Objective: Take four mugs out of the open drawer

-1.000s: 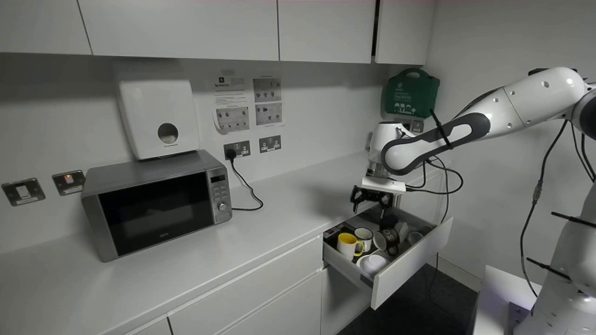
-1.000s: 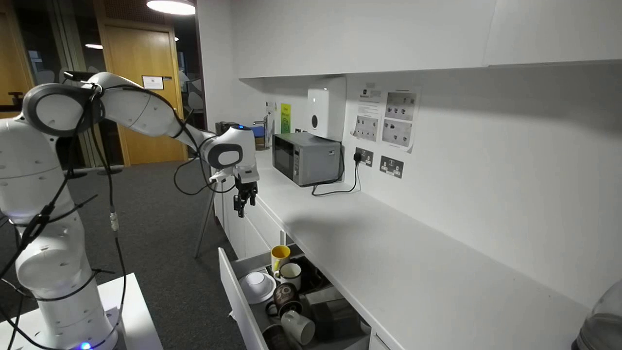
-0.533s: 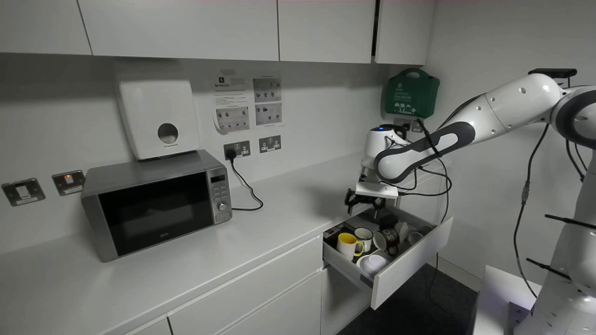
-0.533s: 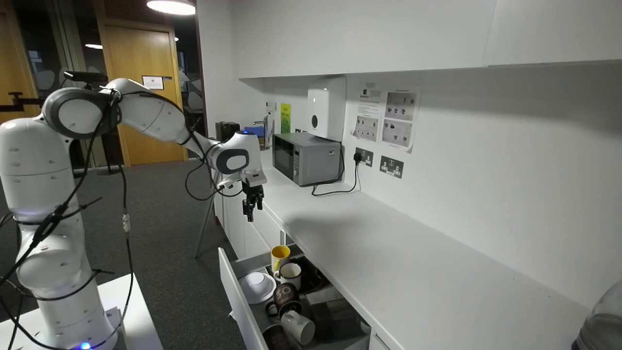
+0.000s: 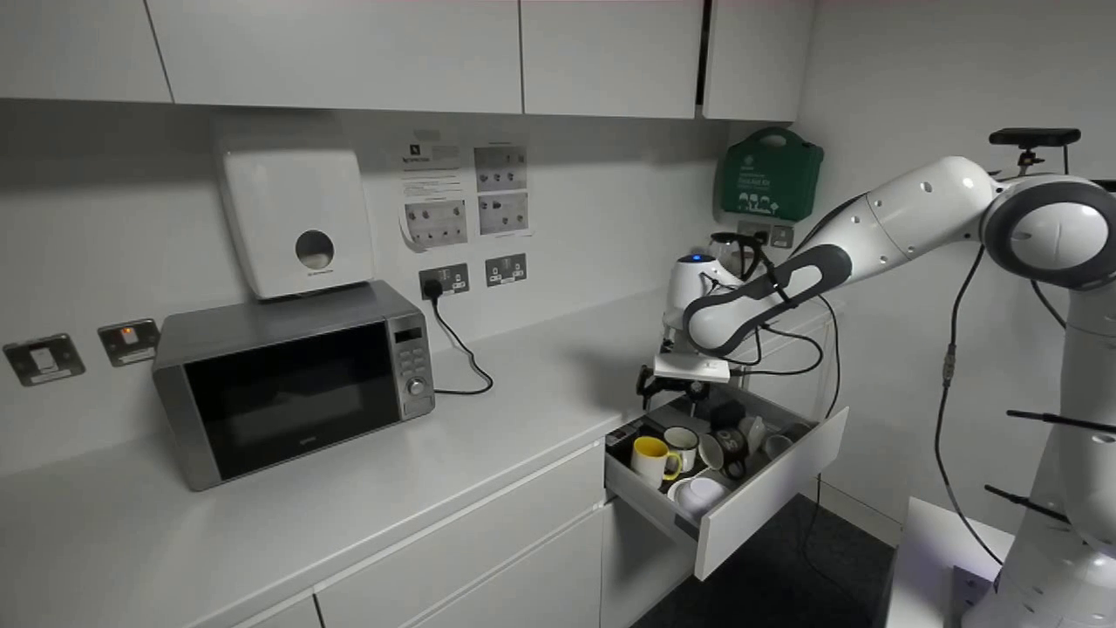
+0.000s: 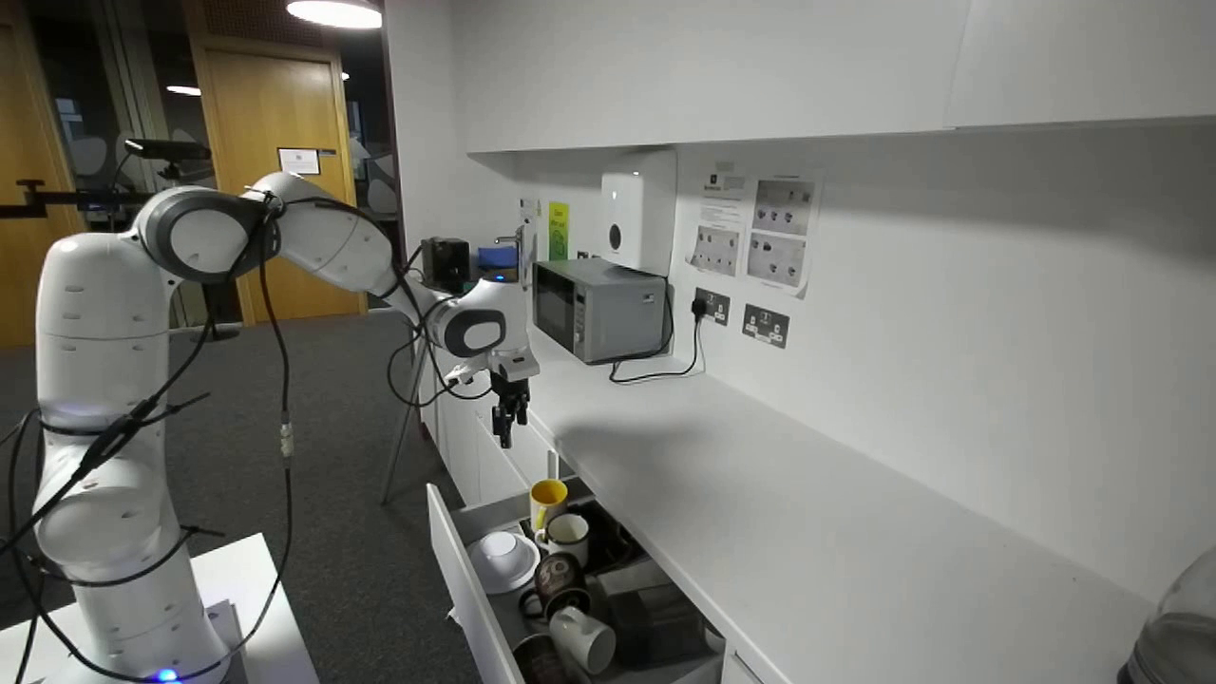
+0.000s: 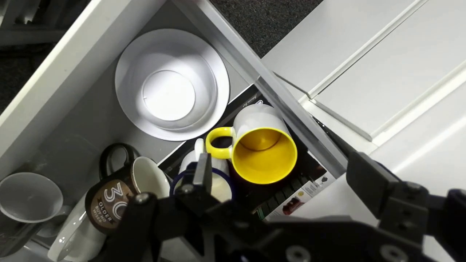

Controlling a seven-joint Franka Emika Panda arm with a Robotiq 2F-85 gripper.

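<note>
The drawer (image 5: 772, 501) stands pulled out, its white front also showing in the wrist view. A white mug with yellow inside and a yellow handle (image 7: 264, 160) sits beside the drawer's side wall. Next to it stands a white mug with a dark blue rim (image 7: 222, 187), partly covered by a finger. A dark printed mug (image 7: 109, 205), a whitish mug (image 6: 581, 638) and another dark mug with a pale inside (image 7: 29, 198) lie farther along. My gripper (image 7: 285, 173) is open above the drawer and worktop edge, nothing between its fingers. In an exterior view the gripper (image 6: 509, 437) hangs clear above the mugs.
An upturned white bowl on a plate (image 7: 169, 94) lies beside the mugs. Dark boxy items (image 6: 655, 622) fill the drawer's back. The worktop (image 5: 523, 410) overhangs that back part. A microwave (image 5: 296, 384) stands on it, and cupboards (image 5: 349, 52) hang overhead.
My arm has come lower over the drawer and moved inwards from its front, towards the worktop and back wall. The jaws stayed open. Nothing inside the drawer has moved.
</note>
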